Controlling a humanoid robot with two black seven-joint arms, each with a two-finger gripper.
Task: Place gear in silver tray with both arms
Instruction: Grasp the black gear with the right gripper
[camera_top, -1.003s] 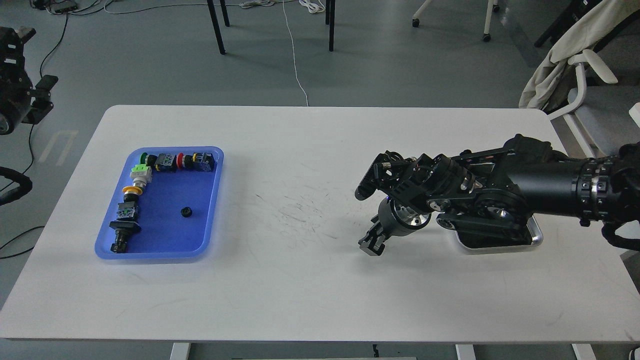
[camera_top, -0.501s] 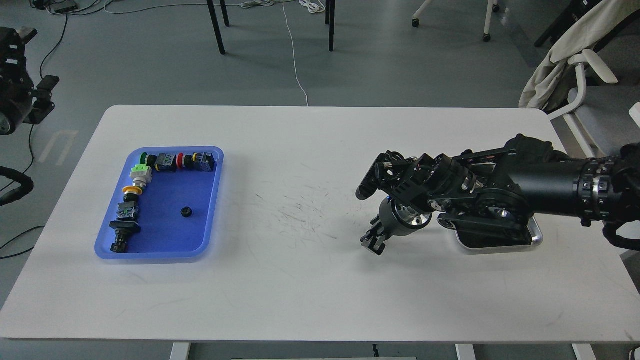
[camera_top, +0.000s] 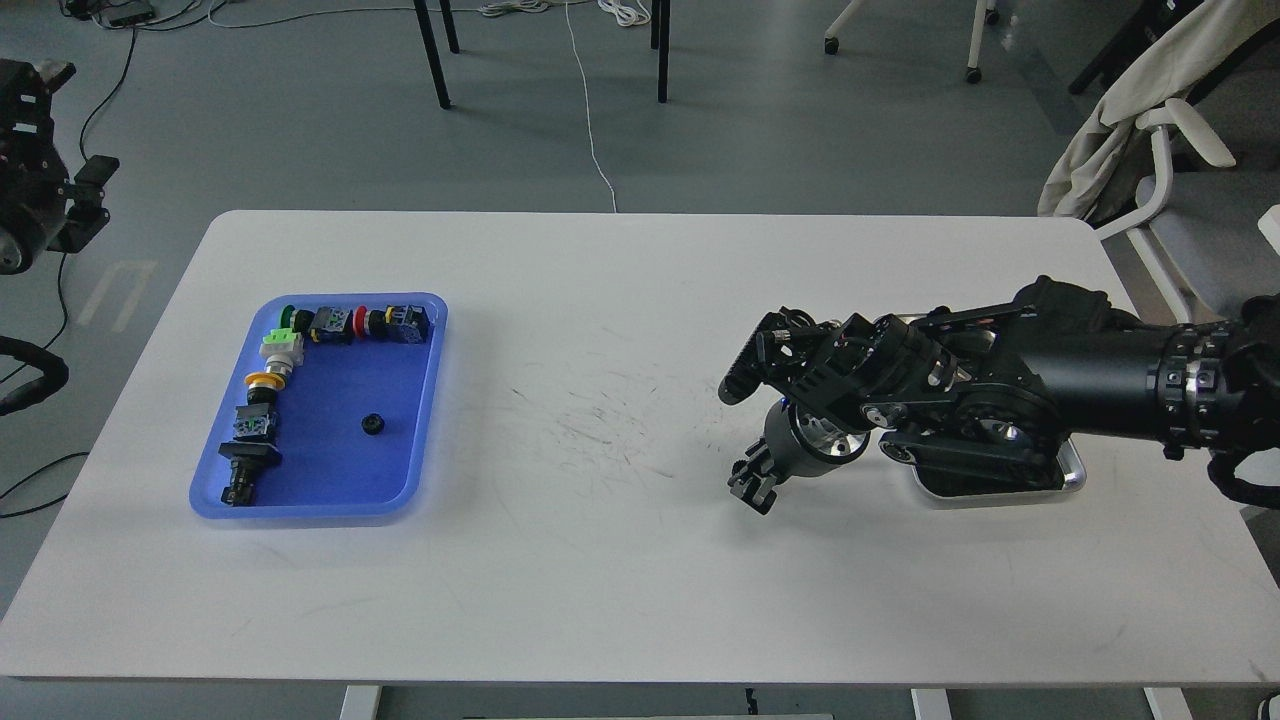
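The gear (camera_top: 372, 424) is a small black round part lying alone inside the blue plastic tray (camera_top: 425, 400) at the table's left. The silver tray (camera_top: 1072, 474) sits at the right; only its near right rim and corner show under my right arm. My right gripper (camera_top: 752, 486) points down at the bare tabletop left of the silver tray, far from the gear. Its dark fingers cannot be told apart. My left arm (camera_top: 40, 200) is off the table at the far left edge, and its gripper's state is unclear.
Several push-button switches (camera_top: 290, 345) line the blue tray's back and left sides. The white table (camera_top: 620, 300) has scuff marks at its middle. Chairs and cables stand on the floor behind the table.
My right gripper has drawn slightly right and down, toward the silver tray. My left arm has not moved at the left edge. The gear has not moved.
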